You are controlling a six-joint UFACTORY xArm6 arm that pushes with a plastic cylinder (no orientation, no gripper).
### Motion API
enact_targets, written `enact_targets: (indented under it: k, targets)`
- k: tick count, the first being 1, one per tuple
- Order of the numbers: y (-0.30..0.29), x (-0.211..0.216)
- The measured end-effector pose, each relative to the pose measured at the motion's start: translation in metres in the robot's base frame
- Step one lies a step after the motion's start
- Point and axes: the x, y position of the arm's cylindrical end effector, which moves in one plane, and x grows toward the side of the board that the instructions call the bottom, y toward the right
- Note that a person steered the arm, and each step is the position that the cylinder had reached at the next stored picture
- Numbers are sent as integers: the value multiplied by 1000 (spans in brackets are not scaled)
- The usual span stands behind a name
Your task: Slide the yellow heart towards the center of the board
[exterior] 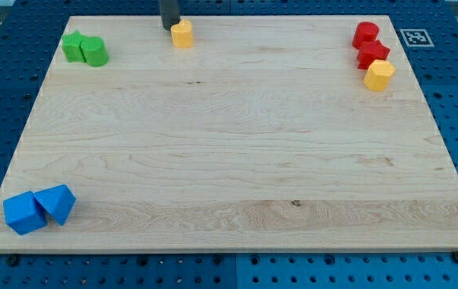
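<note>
The yellow heart (182, 34) lies near the board's top edge, left of the middle. My tip (169, 26) comes down from the view's top and stands just left of and above the heart, touching or nearly touching it. A second yellow block, a hexagon (379, 75), lies at the top right. The wooden board (237, 152) fills most of the view.
Two green blocks (84, 49) sit together at the top left. Two red blocks (369, 45) sit at the top right, just above the yellow hexagon. Two blue blocks (39, 209) sit at the bottom left corner. A marker tag (415, 37) lies beyond the board's top right corner.
</note>
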Motion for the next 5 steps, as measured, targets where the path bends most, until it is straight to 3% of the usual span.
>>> enact_targets:
  k: [5]
  targets:
    - [93,64]
